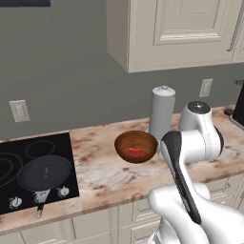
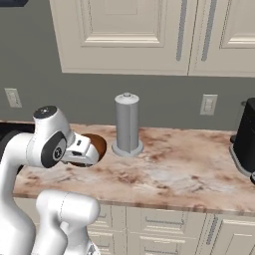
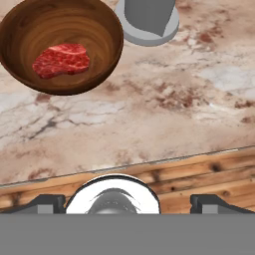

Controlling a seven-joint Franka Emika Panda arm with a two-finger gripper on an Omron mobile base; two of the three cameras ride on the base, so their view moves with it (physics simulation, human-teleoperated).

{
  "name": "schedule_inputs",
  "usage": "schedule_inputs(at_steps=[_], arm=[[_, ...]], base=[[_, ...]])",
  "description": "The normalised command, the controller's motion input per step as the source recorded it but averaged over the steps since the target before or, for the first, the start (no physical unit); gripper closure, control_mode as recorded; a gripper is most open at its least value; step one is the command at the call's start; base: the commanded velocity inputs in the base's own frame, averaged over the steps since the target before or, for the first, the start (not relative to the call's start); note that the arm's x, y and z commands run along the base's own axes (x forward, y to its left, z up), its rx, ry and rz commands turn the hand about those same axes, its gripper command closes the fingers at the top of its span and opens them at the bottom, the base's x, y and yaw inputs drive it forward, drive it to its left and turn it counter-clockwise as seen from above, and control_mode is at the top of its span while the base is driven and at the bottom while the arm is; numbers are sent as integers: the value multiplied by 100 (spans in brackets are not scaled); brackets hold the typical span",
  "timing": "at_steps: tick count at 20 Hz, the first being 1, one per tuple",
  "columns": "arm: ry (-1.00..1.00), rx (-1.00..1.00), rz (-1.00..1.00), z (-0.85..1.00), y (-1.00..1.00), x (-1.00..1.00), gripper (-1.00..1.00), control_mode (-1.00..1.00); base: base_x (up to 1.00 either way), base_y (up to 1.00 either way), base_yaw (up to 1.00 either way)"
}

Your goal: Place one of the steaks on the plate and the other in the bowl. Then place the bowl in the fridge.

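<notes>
Steak (image 3: pixel 62 60) lies in bowl (image 3: pixel 62 45) (fingers (image 3: pixel 47 203) spread).

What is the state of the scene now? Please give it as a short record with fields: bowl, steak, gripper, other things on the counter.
bowl: small round dark reddish-brown wooden-looking bowl, standing on the marbled counter
steak: one flat raw-red steak lies inside the bowl
gripper: two-finger gripper open, holding nothing, apart from the bowl
neighbour: grey upright cylinder on a round base, beside the bowl
stove: black cooktop with a dark round pan
</notes>
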Motion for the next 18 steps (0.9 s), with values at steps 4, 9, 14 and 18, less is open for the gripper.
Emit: schedule_inputs(at_steps=[4, 9, 14, 18], arm=[[-5, 8, 0, 14, 0, 1, -100, -100], [-21, 30, -18, 65, -12, 5, -100, -100], [7, 8, -3, 0, -19, 21, -100, -100], [1, 2, 0, -2, 14, 46, -100, -100]], base=[[0, 3, 0], [0, 0, 0], [0, 0, 0], [0, 0, 0]])
